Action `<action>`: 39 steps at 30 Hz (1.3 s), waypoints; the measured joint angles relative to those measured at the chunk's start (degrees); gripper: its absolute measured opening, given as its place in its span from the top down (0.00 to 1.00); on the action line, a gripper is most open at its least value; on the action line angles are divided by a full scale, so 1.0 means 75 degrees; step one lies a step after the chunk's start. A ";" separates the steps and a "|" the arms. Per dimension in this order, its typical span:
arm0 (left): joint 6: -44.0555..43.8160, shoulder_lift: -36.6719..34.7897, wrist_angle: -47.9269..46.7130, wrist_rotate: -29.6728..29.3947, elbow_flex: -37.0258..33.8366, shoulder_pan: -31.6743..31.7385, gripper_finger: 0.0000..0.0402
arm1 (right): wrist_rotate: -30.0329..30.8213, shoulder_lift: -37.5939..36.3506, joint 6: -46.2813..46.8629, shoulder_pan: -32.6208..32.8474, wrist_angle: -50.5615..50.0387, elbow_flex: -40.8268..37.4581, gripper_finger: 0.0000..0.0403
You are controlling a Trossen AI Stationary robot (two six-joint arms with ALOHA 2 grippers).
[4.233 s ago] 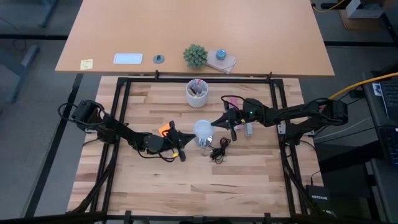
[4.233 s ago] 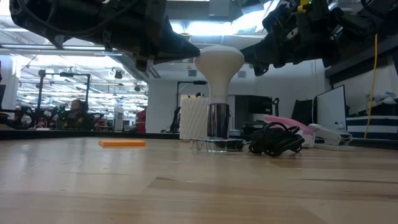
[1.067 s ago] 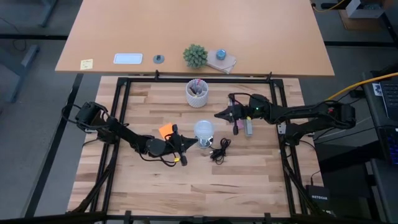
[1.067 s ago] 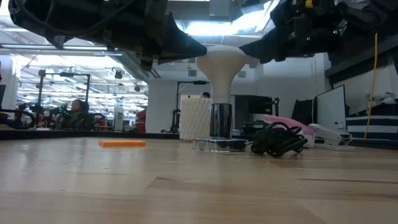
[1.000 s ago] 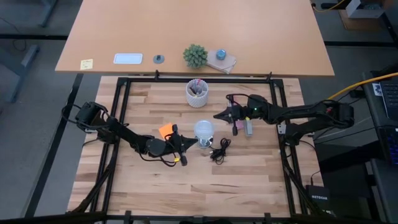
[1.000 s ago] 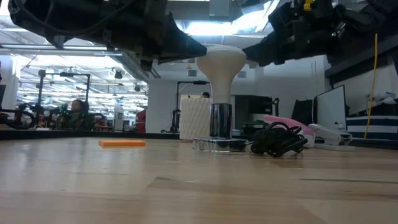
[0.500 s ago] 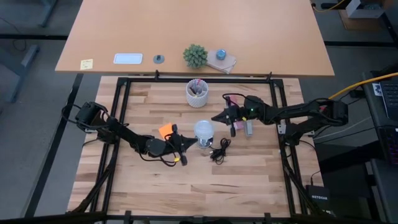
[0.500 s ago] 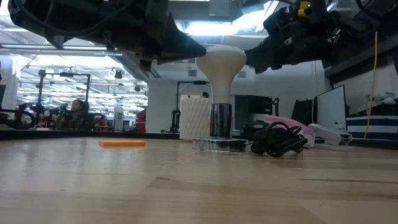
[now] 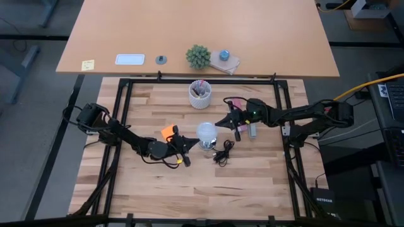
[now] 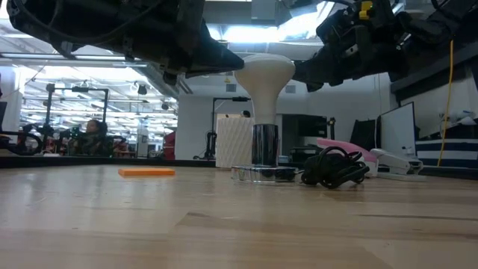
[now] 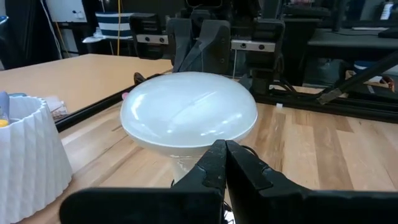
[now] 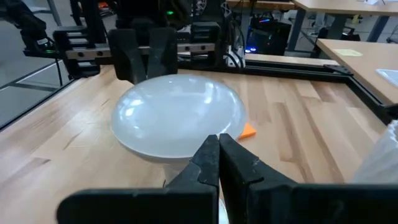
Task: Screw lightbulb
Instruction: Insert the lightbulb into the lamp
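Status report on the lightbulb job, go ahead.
Left pincer shut, right pincer shut, flanking the lightbulb. Lightbulb upright in its silvery fitting. Black cord coiled beside the fitting.

The table [image 9: 189,189] is pale wood in joined strips, grain visible, with a smooth, slightly sheeny finish. The lightbulb [image 11: 188,118] has a smooth, glossy white dome showing soft highlights; in the low view its neck reads matt. Below the lightbulb, the fitting [image 10: 263,146] is dark, shiny metal on a clear, glassy base. The cord [image 10: 332,168] beside the fitting is black, rubbery-looking and matt. The cup [image 11: 28,155], behind the lightbulb, is white with a ribbed, matt wall. The left gripper [image 11: 224,168] and right gripper [image 12: 217,163] fingers are matt black, plastic-looking. The frame [image 9: 123,113] edging the table is black metal.
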 joint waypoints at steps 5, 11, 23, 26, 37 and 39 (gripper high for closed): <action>-0.0001 0.0000 0.0000 0.0002 -0.0003 0.0066 1.00 | 0.0365 -0.0003 -0.0008 0.0215 -0.0015 0.0000 0.99; 0.0000 0.0000 0.0009 -0.0003 0.0000 0.0119 1.00 | 0.0386 -0.0009 0.0167 0.0221 -0.0080 0.0000 0.99; 0.0152 0.0000 -0.0007 -0.0855 -0.0007 0.0101 1.00 | 0.0145 -0.0017 0.0301 0.0364 -0.0138 -0.0012 0.99; 0.0150 0.0000 -0.0026 -0.1343 -0.0019 0.0097 1.00 | -0.0167 -0.0020 0.0309 0.0430 -0.0163 -0.0017 0.99; 0.0068 0.0009 0.0035 -0.1711 0.0017 0.0312 1.00 | 0.0629 0.0009 0.0161 0.1286 -0.0012 0.0000 0.99; 0.0173 0.0009 0.0038 -0.1740 0.0016 0.0284 1.00 | 0.0757 0.0009 0.0030 0.1282 -0.0006 0.0000 0.99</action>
